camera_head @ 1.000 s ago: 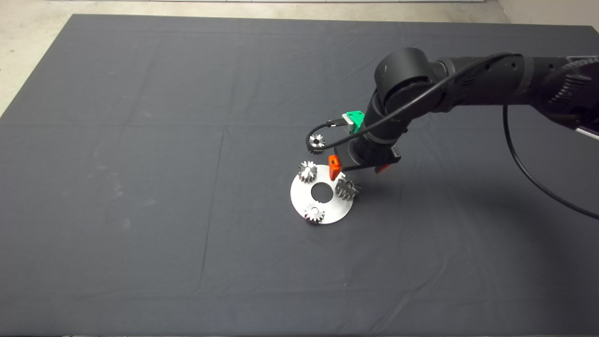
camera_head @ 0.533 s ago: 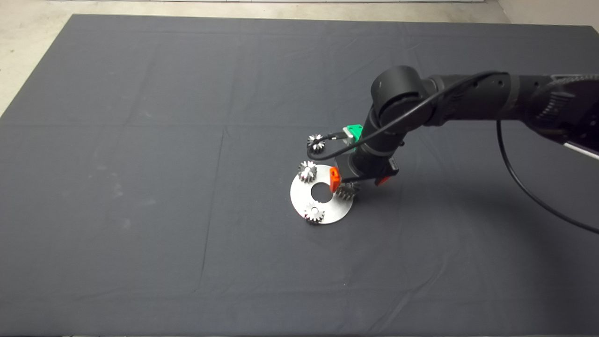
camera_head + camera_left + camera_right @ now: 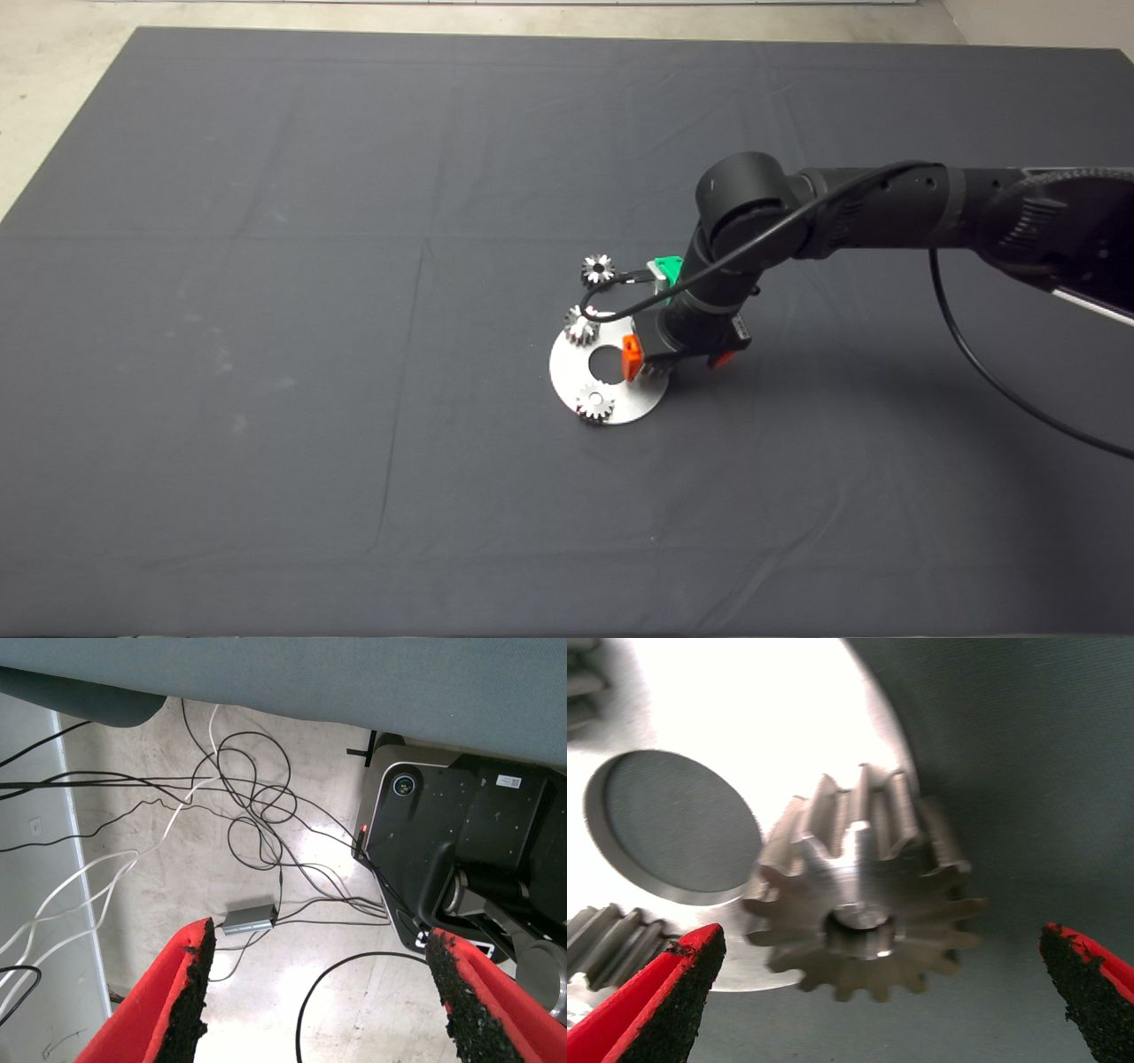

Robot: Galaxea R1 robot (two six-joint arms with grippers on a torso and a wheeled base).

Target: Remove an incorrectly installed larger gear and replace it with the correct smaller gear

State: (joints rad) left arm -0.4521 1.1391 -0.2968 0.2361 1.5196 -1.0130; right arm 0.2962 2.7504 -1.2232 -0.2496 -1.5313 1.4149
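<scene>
The larger gear [image 3: 864, 904], flared with slanted teeth, sits on the right side of the round silver plate [image 3: 567, 370]. My right gripper [image 3: 676, 359] is open and low over it, one red finger [image 3: 631, 354] on each side; the wrist view shows the right gripper [image 3: 879, 943] straddling it without touching. In the head view only the larger gear's edge [image 3: 656, 370] shows under the gripper. The smaller gear [image 3: 598, 268] lies loose on the mat behind the plate. My left gripper [image 3: 319, 939] is open, out of the head view.
Two more small gears stand on the plate, one at its back [image 3: 581, 328] and one at its front [image 3: 595, 405]. The plate has a round centre hole [image 3: 673, 828]. The right arm's black cable [image 3: 611, 310] loops over the back gear. Floor cables show in the left wrist view.
My right arm has come down and forward over the plate. The open gripper, earlier just behind the larger gear, now straddles it and hides most of it in the head view.
</scene>
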